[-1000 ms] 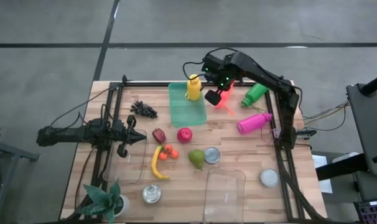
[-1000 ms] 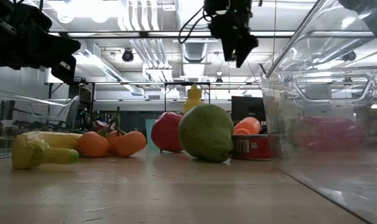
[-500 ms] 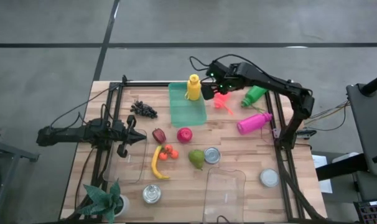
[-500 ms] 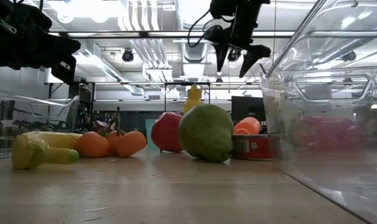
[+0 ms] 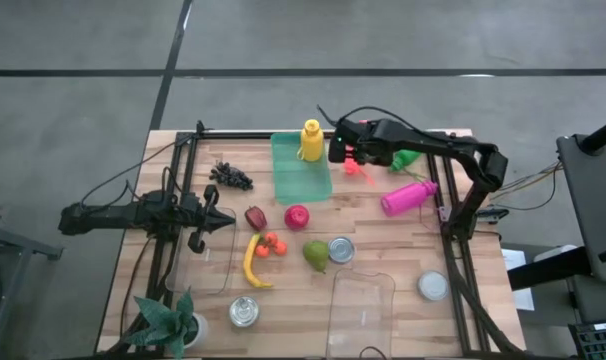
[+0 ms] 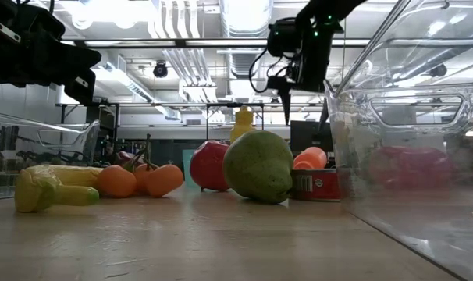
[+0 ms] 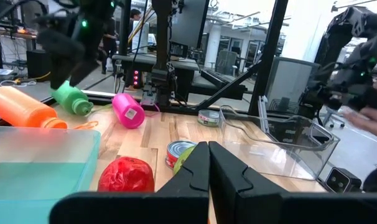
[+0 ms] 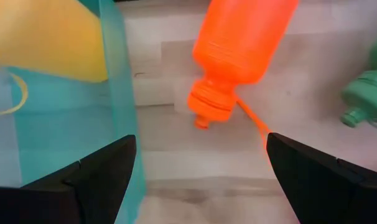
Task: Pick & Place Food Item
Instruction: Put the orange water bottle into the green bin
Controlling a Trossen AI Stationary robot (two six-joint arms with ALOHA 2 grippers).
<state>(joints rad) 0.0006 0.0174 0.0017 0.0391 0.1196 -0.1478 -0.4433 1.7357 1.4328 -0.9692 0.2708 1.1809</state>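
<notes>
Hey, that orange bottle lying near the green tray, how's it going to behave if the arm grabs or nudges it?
The orange bottle lies on its side and looks round, so a nudge would probably roll it. Its smooth plastic may slip between the pads. The thin strap at its cap looks floppy and could snag.

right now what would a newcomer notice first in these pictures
Probably the right gripper, open and reaching over the far edge of the table above the orange bottle, next to the green tray holding a yellow bottle. Then the cluster of toy food mid-table: the pear, apple and banana. The left gripper rests shut at the left side.
</notes>
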